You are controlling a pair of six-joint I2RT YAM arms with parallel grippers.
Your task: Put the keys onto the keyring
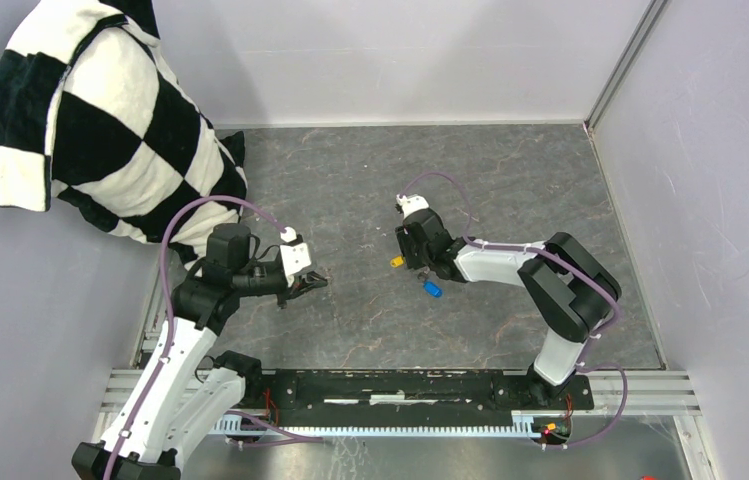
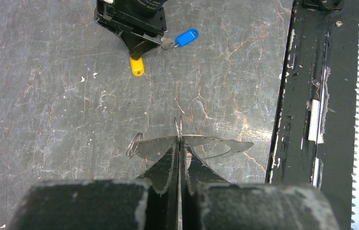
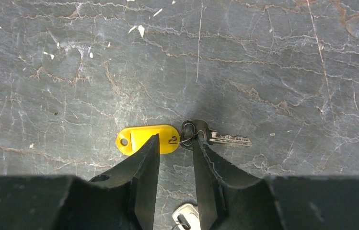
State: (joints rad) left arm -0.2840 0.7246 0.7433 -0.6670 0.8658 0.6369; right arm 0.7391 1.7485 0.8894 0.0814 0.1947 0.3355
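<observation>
Left gripper [image 2: 179,143] clamped shut on keyring [image 2: 179,125], likely presenting it rightward for threading. Right gripper [image 3: 175,143] jaws apart, straddling yellow key [image 3: 144,138] neck, probably for pickup.

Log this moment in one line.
left gripper: shut on keyring | right gripper: open, jaws astride yellow key on table | blue key: loose on table | threaded: neither

Left arm [image 1: 195,300] with jaws pressed together — right arm [image 1: 495,262] bent inward, jaws parted.
</observation>
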